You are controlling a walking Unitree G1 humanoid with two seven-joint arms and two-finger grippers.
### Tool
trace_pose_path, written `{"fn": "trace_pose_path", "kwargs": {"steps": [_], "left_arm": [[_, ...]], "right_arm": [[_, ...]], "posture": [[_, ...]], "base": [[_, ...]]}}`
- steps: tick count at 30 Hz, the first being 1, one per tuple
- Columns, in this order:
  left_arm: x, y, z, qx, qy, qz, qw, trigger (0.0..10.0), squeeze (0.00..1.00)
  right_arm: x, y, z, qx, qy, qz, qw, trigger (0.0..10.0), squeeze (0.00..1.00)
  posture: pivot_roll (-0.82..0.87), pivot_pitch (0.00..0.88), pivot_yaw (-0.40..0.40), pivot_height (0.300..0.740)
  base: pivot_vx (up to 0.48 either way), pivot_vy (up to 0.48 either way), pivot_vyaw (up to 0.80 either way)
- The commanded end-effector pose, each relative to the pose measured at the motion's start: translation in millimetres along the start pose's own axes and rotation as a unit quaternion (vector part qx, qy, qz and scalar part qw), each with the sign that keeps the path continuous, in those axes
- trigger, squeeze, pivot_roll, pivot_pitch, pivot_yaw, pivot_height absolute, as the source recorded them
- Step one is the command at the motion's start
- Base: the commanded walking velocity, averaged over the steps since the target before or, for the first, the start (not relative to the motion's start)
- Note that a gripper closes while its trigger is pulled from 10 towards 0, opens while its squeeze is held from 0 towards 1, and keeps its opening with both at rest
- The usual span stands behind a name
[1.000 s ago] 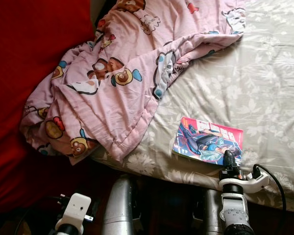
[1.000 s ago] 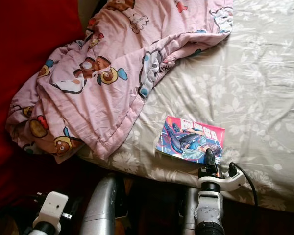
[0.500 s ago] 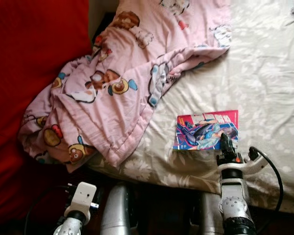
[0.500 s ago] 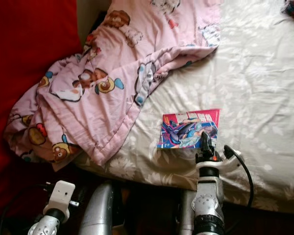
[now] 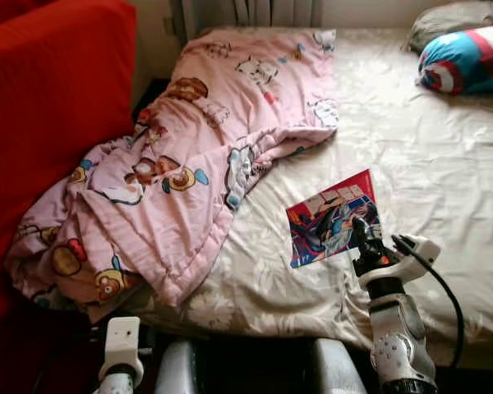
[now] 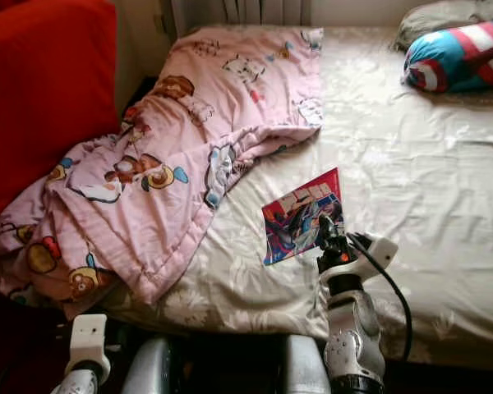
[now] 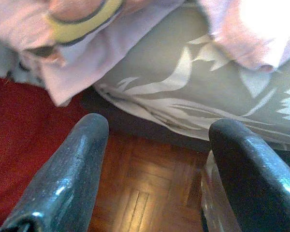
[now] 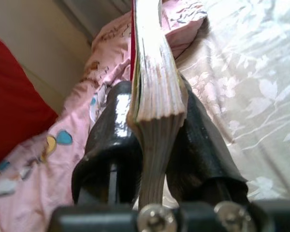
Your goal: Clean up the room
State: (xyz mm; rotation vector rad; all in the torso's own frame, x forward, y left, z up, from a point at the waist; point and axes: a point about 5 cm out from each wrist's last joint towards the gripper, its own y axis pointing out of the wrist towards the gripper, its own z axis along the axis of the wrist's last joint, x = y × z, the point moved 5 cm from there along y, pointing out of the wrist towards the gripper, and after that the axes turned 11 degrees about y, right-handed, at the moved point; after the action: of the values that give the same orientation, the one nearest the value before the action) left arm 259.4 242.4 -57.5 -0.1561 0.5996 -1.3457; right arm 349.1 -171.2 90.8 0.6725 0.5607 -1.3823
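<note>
Two end effectors: right [image 5: 360, 234] clamps comic book [image 5: 333, 217]; left [image 7: 154, 159] gapes wide.

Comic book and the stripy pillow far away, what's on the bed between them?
Nothing but bare flowery sheet. In the left eye view, the comic book, pinched in the right gripper, and the striped pillow sit apart.

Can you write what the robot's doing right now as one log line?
right gripper: shut on comic book, lifted over bed | left gripper: open, idle | pink blanket: rumpled
</note>
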Motion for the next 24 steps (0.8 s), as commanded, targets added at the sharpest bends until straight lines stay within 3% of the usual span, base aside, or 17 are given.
{"fn": "trace_pose_path", "kwargs": {"steps": [1, 6, 13, 19, 24], "left_arm": [[-4.8, -3.7, -15.1, -0.027, -0.005, 0.007, 1.0, 10.0, 0.0], [-6.1, -4.6, -23.6, -0.048, -0.018, 0.013, 0.999, 10.0, 0.0], [6.0, -9.4, -36.3, -0.077, -0.029, 0.005, 0.997, 10.0, 0.0], [13.3, -13.9, -45.2, -0.094, -0.032, -0.001, 0.995, 10.0, 0.0], [10.8, -17.8, -55.3, -0.119, -0.042, 0.013, 0.992, 10.0, 0.0]], "right_arm": [[-2.7, 1.9, 6.8, 0.019, -0.018, -0.004, 1.0, 10.0, 0.0], [8.5, 0.6, 7.0, 0.016, -0.023, -0.036, 0.999, 10.0, 0.0], [21.1, -6.3, -1.4, -0.014, -0.049, -0.055, 0.997, 10.0, 0.0], [23.3, -7.0, -1.9, -0.017, -0.056, -0.058, 0.997, 10.0, 0.0], [26.1, -9.9, -11.1, -0.036, -0.069, -0.058, 0.995, 10.0, 0.0]], "posture": [[-0.04, 0.043, 0.03, 0.583], [-0.04, 0.029, 0.024, 0.613], [-0.05, 0.011, -0.003, 0.663], [-0.05, 0.0, -0.013, 0.698], [-0.04, 0.0, -0.023, 0.723]], "base": [[0.0, 0.0, 0.0], [0.0, 0.0, 0.0], [0.0, 0.0, 0.0], [0.0, 0.0, 0.0], [0.0, 0.0, 0.0]]}}
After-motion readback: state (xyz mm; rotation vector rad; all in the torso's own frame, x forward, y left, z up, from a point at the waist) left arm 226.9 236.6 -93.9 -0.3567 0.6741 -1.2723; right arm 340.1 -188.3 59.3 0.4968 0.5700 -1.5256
